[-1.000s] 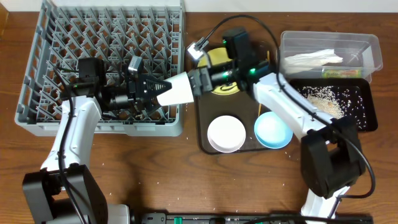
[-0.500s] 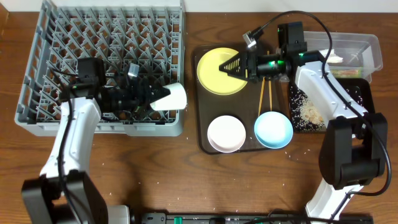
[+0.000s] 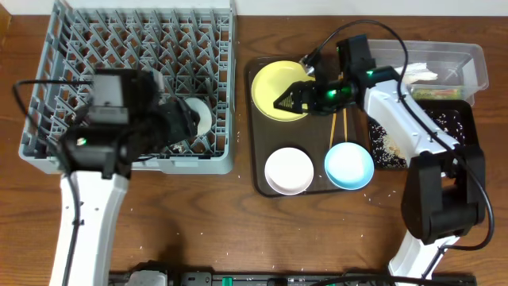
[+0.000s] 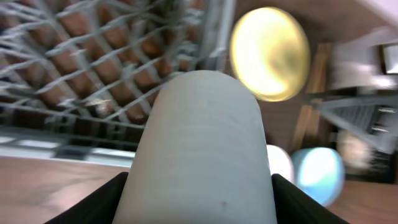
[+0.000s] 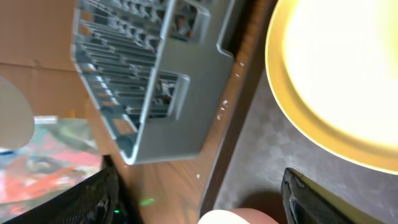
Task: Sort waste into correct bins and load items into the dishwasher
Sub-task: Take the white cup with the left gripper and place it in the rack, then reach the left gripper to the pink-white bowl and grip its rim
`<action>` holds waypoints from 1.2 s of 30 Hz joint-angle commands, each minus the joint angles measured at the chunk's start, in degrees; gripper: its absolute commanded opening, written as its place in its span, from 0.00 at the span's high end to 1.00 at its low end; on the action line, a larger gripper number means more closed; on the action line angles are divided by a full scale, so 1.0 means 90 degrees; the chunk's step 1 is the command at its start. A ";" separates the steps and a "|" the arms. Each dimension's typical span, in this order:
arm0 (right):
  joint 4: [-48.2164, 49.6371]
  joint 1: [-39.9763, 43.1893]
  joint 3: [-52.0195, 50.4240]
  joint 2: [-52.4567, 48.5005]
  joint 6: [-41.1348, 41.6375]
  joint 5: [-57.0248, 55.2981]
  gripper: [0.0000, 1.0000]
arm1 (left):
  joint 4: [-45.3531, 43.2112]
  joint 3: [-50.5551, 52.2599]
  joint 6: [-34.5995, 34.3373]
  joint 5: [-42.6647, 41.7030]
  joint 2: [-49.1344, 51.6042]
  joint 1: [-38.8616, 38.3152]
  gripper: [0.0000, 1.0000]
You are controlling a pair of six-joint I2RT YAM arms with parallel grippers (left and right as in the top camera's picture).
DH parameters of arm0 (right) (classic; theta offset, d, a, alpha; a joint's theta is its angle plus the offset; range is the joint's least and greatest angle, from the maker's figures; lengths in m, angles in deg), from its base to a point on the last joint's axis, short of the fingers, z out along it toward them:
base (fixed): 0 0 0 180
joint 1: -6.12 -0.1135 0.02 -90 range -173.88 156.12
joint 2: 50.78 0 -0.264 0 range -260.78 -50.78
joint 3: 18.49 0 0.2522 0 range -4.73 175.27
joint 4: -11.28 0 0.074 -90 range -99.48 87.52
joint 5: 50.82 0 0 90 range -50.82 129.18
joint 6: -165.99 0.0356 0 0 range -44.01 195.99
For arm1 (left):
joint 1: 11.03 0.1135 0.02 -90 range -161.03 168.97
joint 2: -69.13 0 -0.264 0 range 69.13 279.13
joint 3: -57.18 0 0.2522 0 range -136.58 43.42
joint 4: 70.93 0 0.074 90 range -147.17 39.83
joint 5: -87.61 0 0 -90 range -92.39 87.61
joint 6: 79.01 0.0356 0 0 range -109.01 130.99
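Your left gripper (image 3: 178, 123) has carried the small white cup (image 3: 198, 117) in over the dish rack's (image 3: 182, 164) near right corner, fingers clamped on it, while the right gripper (image 3: 287, 101) hangs apart-fingered over the yellow plate (image 3: 274, 83); released tilted, the cup could topple off the pegs
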 commanded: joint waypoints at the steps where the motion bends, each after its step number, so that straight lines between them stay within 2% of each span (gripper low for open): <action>1: -0.0029 -0.0221 0.0000 -0.0029 -0.0138 -0.0590 0.19 | 0.0049 -0.0002 -0.0104 0.1171 0.0418 -0.0306 0.65; 9: -0.0301 -0.0284 0.0000 -0.0029 -0.0141 -0.1059 0.20 | -0.0017 -0.0002 -0.0104 0.1185 0.1639 -0.0576 0.66; 17: -0.0321 -0.0265 0.0000 -0.0029 -0.0138 -0.1265 0.20 | -0.0024 -0.0002 -0.0104 0.1069 0.2390 -0.0576 0.64; 19: -0.0318 -0.0265 0.0000 -0.0029 -0.0138 -0.1265 0.20 | -0.0068 -0.0002 -0.0104 0.1066 0.2501 -0.0576 0.49; 21: -0.0316 -0.0260 0.0000 -0.0024 -0.0138 -0.1265 0.20 | -0.0078 -0.0002 -0.0104 0.1066 0.2584 -0.0576 0.24; 23: -0.0318 -0.0253 0.0000 0.0017 -0.0138 -0.1292 0.23 | -0.0078 -0.0002 -0.0107 0.1066 0.2620 -0.0576 0.12; 27: -0.0367 -0.0158 0.0002 0.0350 -0.0189 -0.1343 0.28 | -0.0219 -0.0015 -0.0104 0.1039 0.2616 -0.0576 0.04; 31: -0.0571 0.0012 0.0002 0.1059 -0.0216 -0.1724 0.28 | -0.0175 -0.0192 -0.0075 0.0962 0.2579 -0.0576 0.04; 36: -0.1052 0.0078 0.0002 0.2140 -0.0236 -0.2956 0.26 | -0.0104 -0.0408 0.0291 0.0520 0.2234 -0.0590 0.05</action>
